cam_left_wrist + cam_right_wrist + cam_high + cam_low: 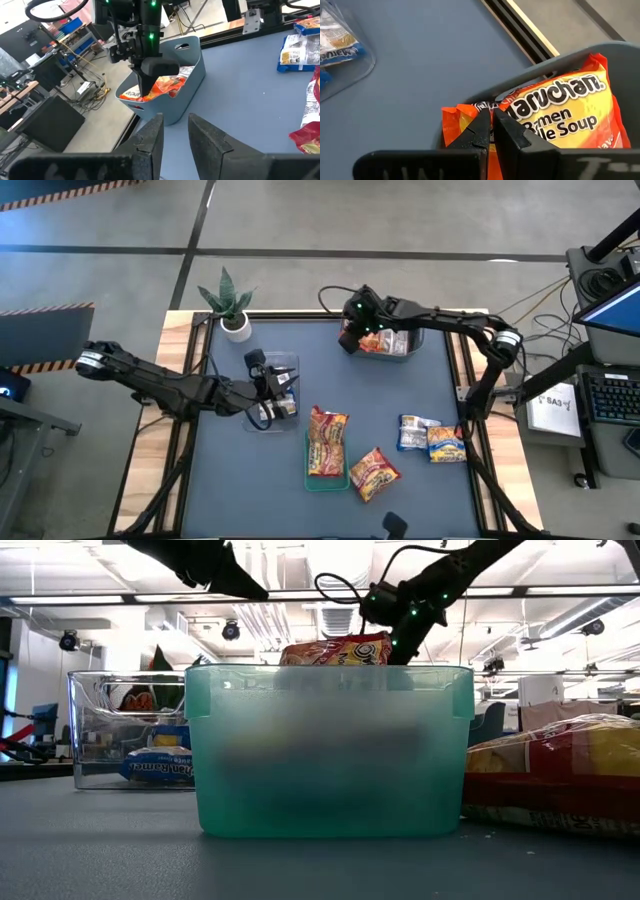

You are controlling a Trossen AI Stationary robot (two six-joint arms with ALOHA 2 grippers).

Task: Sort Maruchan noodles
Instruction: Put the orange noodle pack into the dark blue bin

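— Claw positions, please?

— Right claw (490, 131) was at the grey-blue plastic bin (385, 352) near the far edge of the dark blue tabletop (330, 380), its fingers pinched together on the edge of an orange-red and yellow Maruchan ramen packet (555, 112). The packet stood partly inside the bin, with other packets under it.

— And the left one?

— Left claw (175, 132) hung over a clear plastic container (272, 390) on the left side of the tabletop, fingers set narrowly apart with nothing between them. A blue and yellow packet (160, 766) lay in that clear container.

— Where were the rest of the noodles?

— Two orange-red packets (327, 442) lay in a deep green bin (313, 478) in the middle near the front, and another orange-red packet (373, 473) lay tilted just beside it, overlapping the bin's corner. Further right, a white and blue packet (414, 432) and a blue and yellow one (446, 444) lay side by side, touching, on the bare surface.

— Anything else on there?

— A small potted plant in a white pot (232, 306) stood at the far left corner.
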